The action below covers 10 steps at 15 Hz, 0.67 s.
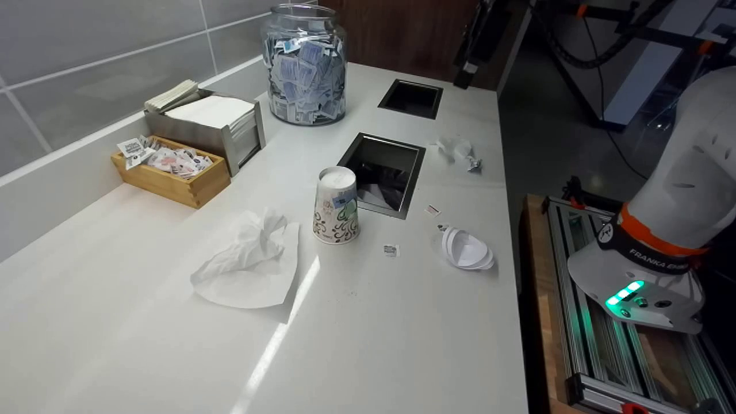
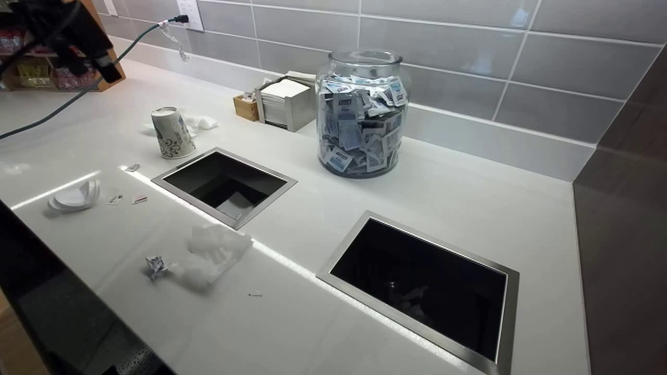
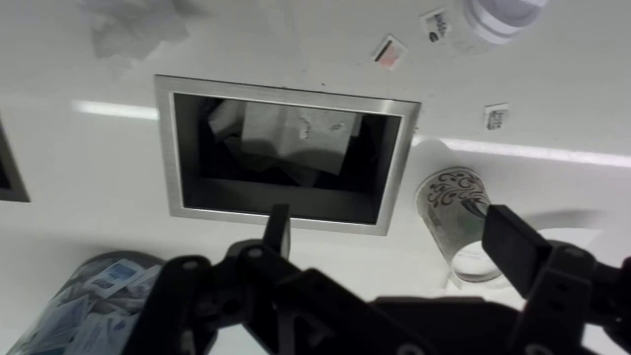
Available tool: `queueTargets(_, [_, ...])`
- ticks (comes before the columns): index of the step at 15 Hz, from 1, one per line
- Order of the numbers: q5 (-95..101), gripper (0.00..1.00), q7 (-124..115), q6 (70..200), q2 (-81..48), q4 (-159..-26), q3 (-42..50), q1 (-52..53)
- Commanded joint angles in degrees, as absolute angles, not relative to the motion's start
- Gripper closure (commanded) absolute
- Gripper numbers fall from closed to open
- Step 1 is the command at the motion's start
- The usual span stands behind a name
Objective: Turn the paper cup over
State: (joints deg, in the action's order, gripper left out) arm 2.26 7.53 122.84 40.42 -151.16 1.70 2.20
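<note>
Black end effector (image 3: 394, 241), nearest in the wrist view: fingers (image 3: 515, 251) spread wide apart, released; one overlaps the edge of the paper cup (image 3: 451, 217) there, though both exterior views show cup and end effector apart. Near to far across the white worktop (image 1: 402, 345), in an exterior view: crumpled tissue (image 1: 247, 264); paper cup just beside it, slightly farther, standing mouth down, closed narrow end up; steel-framed opening (image 1: 412, 181) just behind the cup; wooden box (image 1: 155, 184) holding small packets (image 1: 178, 162); metal napkin holder (image 1: 191, 134) just behind the box; large glass jar (image 1: 305, 24) filled with sachets (image 1: 305, 75).
</note>
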Motion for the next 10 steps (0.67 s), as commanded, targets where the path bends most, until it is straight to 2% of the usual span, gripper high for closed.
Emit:
queueTargets(1, [-5.68, 0.00, 7.00, 123.98, 30.31, -146.25, 3.30, 5.55])
queueTargets(10, [-3.74, 0.00, -9.86, 127.96, 13.09, -135.99, -4.79, 3.90])
